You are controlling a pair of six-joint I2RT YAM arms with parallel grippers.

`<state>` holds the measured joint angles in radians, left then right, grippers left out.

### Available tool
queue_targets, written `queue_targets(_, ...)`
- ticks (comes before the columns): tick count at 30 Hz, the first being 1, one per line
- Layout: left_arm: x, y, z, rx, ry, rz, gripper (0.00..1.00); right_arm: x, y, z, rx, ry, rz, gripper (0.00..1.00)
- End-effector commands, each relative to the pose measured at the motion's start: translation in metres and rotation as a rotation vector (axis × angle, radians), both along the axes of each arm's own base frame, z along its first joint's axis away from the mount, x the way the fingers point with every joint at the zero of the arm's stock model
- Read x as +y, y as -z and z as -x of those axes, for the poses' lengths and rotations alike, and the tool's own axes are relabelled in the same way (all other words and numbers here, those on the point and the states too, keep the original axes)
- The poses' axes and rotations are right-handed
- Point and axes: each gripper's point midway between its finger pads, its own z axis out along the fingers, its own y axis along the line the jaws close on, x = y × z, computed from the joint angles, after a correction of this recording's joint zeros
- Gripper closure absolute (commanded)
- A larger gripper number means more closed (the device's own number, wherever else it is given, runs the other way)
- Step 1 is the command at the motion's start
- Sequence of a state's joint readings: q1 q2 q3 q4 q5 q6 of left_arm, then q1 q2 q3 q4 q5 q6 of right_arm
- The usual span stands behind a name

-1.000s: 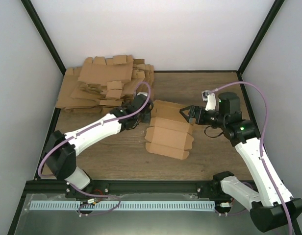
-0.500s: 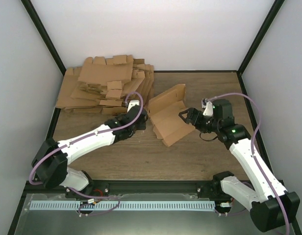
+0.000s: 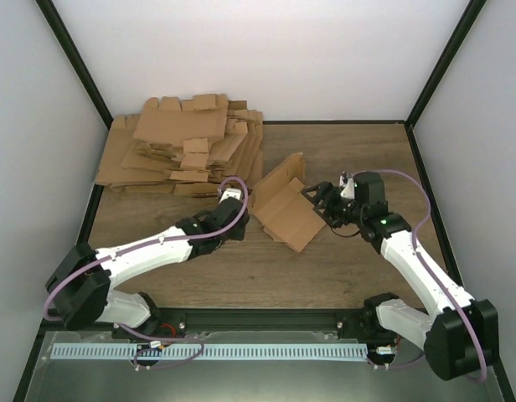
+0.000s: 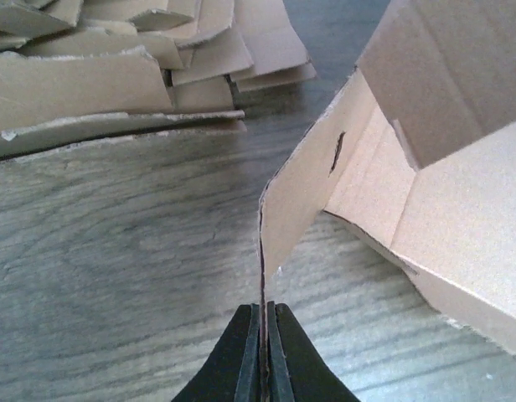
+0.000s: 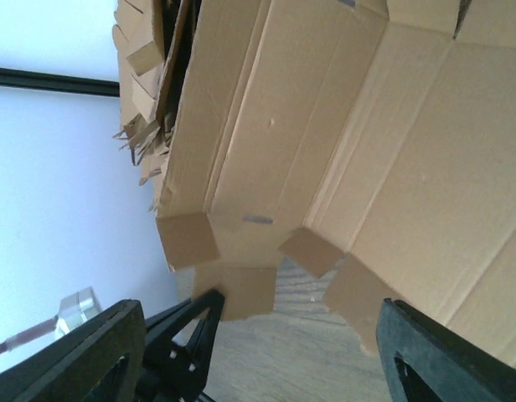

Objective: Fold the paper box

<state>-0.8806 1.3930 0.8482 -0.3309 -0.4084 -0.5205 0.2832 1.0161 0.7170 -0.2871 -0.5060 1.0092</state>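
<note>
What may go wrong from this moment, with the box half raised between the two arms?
1. The left gripper pinches only the thin edge of one flap of the paper box; the flap might slip out or tear.
2. The right gripper is open beside the tilted box; a push there might crease a wrong panel.

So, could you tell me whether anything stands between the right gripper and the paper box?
Nothing visible does. The right gripper faces the right edge of the paper box with its fingers spread and no object in the gap. The left gripper is shut on the box's left flap.
</note>
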Motion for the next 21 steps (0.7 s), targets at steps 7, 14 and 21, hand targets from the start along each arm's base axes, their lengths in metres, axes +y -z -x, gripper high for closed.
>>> queue_targets(7, 0.003, -0.003, 0.031, -0.007, 0.162, 0.047, 0.96, 0.032, -0.012, -0.038, -0.034, -0.097, -0.1, 0.38)
queue_targets(14, 0.002, -0.005, 0.047, 0.002, 0.242, 0.081, 0.96, 0.038, -0.014, -0.057, -0.035, -0.105, -0.102, 0.19)
queue_targets(21, 0.002, 0.001, 0.054, 0.03, 0.278, 0.071, 0.96, 0.052, -0.009, -0.074, -0.009, -0.126, -0.116, 0.14)
